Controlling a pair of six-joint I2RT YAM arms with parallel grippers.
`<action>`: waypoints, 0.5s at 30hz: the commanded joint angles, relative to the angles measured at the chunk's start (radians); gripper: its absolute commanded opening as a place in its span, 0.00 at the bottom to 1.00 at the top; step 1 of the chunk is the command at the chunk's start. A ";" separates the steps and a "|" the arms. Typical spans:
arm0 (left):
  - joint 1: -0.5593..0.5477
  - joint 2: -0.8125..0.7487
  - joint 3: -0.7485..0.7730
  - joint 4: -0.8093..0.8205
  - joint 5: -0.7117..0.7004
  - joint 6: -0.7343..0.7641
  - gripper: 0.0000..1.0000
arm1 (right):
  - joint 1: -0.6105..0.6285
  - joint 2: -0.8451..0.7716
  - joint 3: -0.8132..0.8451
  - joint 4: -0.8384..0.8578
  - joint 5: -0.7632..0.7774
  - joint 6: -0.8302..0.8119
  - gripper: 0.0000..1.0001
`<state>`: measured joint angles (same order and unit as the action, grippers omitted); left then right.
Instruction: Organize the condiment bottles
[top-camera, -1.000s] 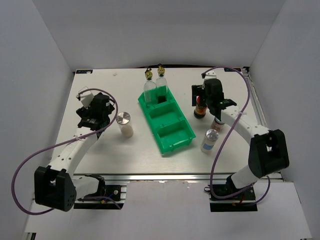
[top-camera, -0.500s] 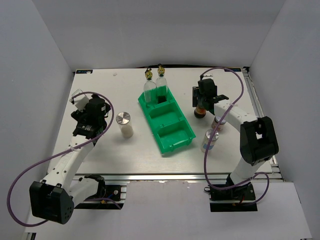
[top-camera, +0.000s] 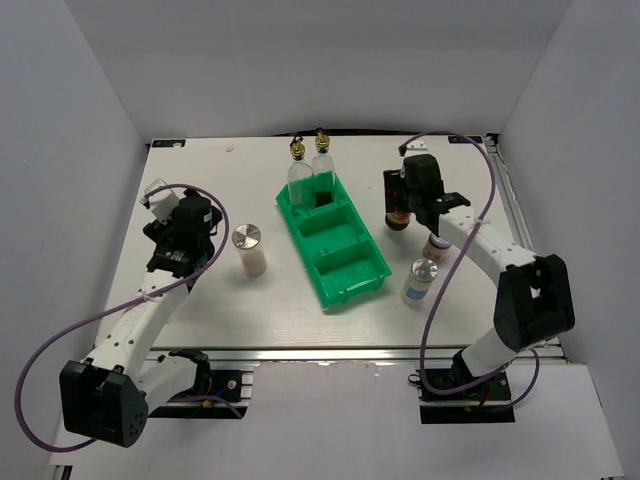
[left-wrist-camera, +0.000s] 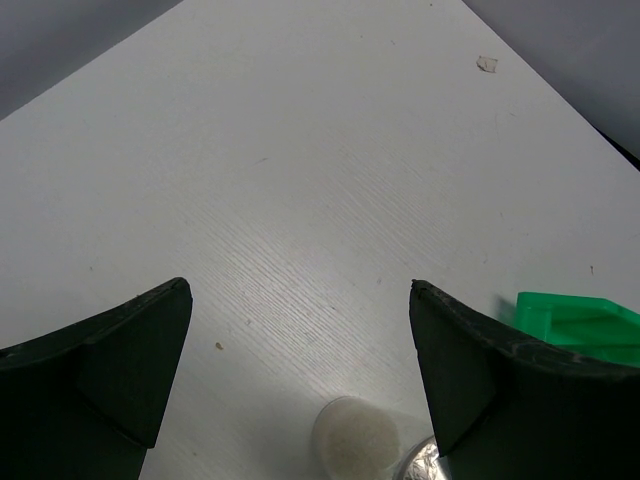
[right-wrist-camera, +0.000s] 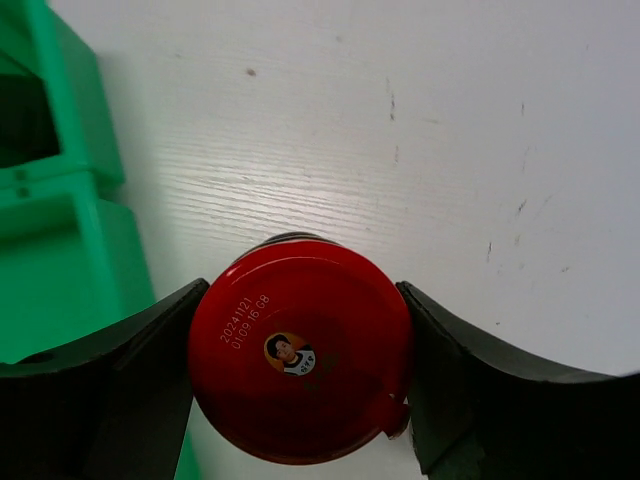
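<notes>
- right gripper (right-wrist-camera: 300, 300): fingers (right-wrist-camera: 100, 390) are pressing against both sides of the lid of the red-lidded jar (right-wrist-camera: 300, 365), gripping it from above at a part-open width
- red-lidded jar: is sitting upright under the right gripper, toward the far right corner of the table (top-camera: 200, 300), just beside the far end of the green tray (top-camera: 345, 262); whether its base is touching the table cannot be told
- partly hidden jar (top-camera: 437, 245): is standing near the right edge of the table, nearer than the red-lidded jar and half covered by the right arm (top-camera: 480, 240)
- right shaker (top-camera: 421, 281): is standing upright with its silver lid up, between the tray's near end and the right edge
- left gripper (left-wrist-camera: 298, 290): is hanging with its jaws spread wide and holding nothing, toward the left edge of the table
- left shaker (top-camera: 250, 250): is standing upright between the left gripper and the tray, apart from both
- left glass bottle (top-camera: 298, 175) and right glass bottle (top-camera: 322, 168): are standing side by side, gold caps up, at the tray's far end; whether inside the far compartment or just behind it cannot be told
</notes>
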<state>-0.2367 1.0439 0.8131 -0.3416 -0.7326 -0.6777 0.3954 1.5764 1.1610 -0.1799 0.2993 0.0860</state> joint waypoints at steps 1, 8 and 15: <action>0.007 -0.019 -0.009 0.015 -0.008 0.000 0.98 | 0.045 -0.137 0.042 0.158 -0.069 -0.038 0.17; 0.005 -0.022 -0.012 0.023 0.012 -0.002 0.98 | 0.196 -0.170 0.057 0.207 -0.095 -0.068 0.15; 0.007 -0.018 -0.011 0.024 0.036 0.001 0.98 | 0.321 -0.119 0.091 0.217 -0.040 -0.080 0.16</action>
<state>-0.2367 1.0431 0.8078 -0.3305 -0.7120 -0.6777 0.7059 1.4631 1.1675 -0.0986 0.2283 0.0254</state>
